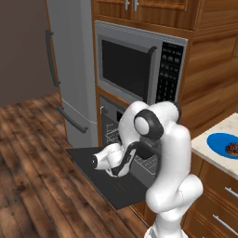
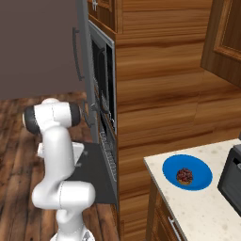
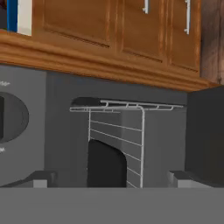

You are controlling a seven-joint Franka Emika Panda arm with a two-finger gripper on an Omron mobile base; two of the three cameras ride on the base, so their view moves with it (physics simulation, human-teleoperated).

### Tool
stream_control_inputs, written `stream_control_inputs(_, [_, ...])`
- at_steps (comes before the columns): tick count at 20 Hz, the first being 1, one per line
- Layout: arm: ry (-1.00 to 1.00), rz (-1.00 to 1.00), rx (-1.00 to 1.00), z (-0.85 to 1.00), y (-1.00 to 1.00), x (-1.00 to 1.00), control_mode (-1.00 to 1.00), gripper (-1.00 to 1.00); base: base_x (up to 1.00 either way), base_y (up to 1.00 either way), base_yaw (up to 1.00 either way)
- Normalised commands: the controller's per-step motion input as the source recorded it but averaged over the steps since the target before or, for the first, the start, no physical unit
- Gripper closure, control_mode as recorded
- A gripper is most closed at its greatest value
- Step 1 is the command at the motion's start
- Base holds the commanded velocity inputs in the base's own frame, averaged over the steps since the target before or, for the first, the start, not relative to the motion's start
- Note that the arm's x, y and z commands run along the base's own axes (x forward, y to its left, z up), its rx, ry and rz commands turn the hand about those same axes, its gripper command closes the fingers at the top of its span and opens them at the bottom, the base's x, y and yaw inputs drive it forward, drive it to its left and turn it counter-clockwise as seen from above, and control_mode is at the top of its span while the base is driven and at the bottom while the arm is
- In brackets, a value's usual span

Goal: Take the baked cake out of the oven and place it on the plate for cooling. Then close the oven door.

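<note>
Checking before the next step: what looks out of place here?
The wide dark grey drop-down oven door hangs fully open over the wood floor. The small reddish-brown baked cake already sits on the flat round bright blue plate. Nothing spilled.

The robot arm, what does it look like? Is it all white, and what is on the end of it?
The arm is mostly glossy white, built from thick rounded tube-like segments. Its joints show dark grey or black rings, like the round dark cap on the elbow. No loose cables are visible. In the hand view the gripper ends in jaws with two small dark grey blocky tips.
</note>
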Motion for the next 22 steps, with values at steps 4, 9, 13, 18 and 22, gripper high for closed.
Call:
stream_control_inputs(4, [-0.12, 0.02, -0.02, 1.00, 0.76, -0.58, -1.00, -1.00, 0.00, 0.00, 0.00])
stream_control_inputs(9, [0.09, 0.01, -0.13, 0.65, 1.00, -0.55, -1.00, -1.00, 0.00, 0.00, 0.00])
stream_control_inputs(13, [0.17, 0.00, -0.24, 0.23, 1.00, -0.62, -1.00, -1.00, 0.00, 0.00, 0.00])
stream_control_inputs(18, [0.09, -0.03, -0.33, -0.06, 1.00, -0.70, -1.00, -1.00, 0.00, 0.00, 0.00])
stream_control_inputs(22, [-0.01, 0.00, -0.54, -0.83, 1.00, -0.47, -1.00, -1.00, 0.00, 0.00, 0.00])
